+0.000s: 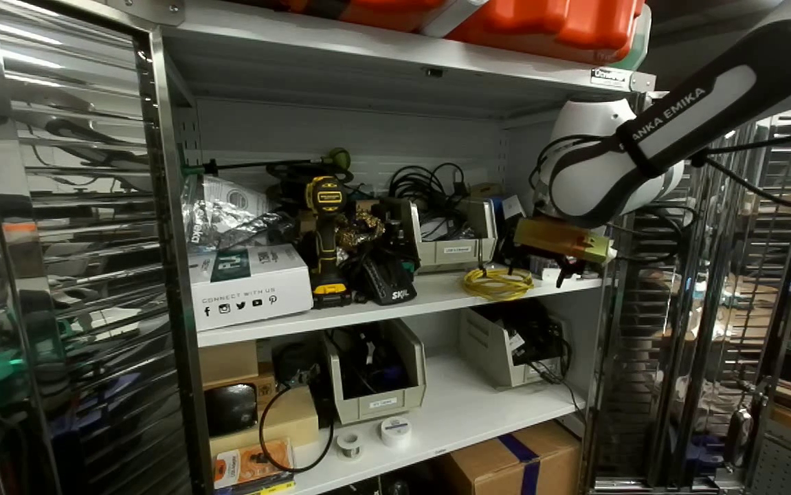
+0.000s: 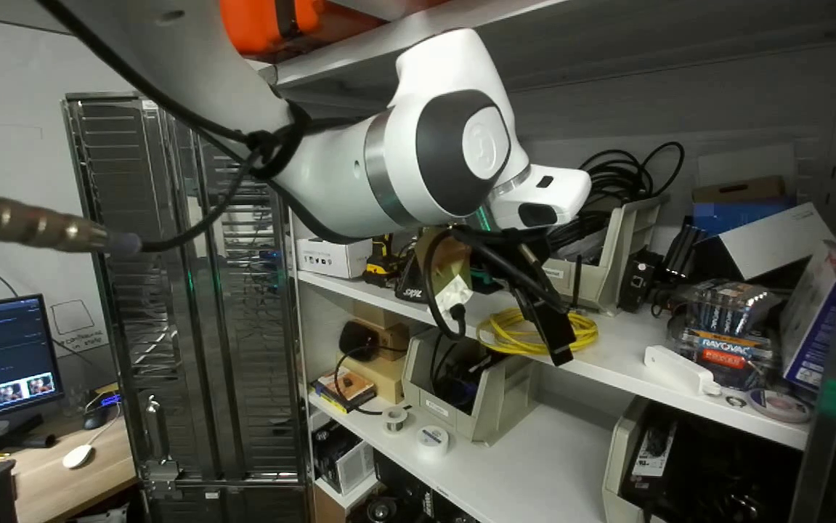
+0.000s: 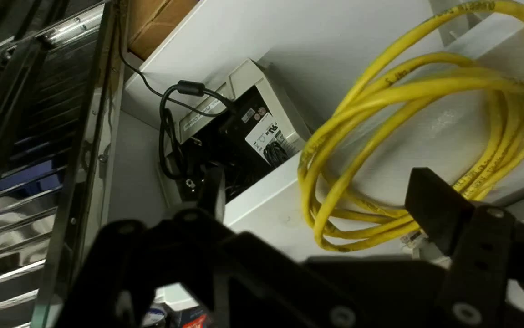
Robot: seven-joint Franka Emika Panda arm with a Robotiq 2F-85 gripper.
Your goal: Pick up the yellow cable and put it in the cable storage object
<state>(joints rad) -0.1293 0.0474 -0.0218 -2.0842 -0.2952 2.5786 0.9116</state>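
The yellow cable (image 1: 498, 283) lies coiled at the front edge of the middle shelf, and it also shows in an exterior view (image 2: 508, 343) and in the wrist view (image 3: 407, 93). My gripper (image 3: 318, 182) is open, with its fingers wide apart and nothing held. In the wrist view one finger overlaps the coil's edge and the other is beyond the shelf edge; contact cannot be told. In an exterior view the gripper (image 1: 539, 271) is just beside the coil. A grey bin (image 1: 453, 256) with a cable label holds black cables behind the coil; it also shows in an exterior view (image 2: 595, 280).
Lower grey bins (image 1: 381, 407) (image 1: 515, 375) hold dark cables and adapters. A drill (image 1: 326, 234), a SKIL charger (image 1: 385, 278) and a white box (image 1: 251, 289) stand along the shelf. A battery pack (image 2: 726, 349) sits near the cabinet's side. Metal doors (image 1: 677, 330) flank it.
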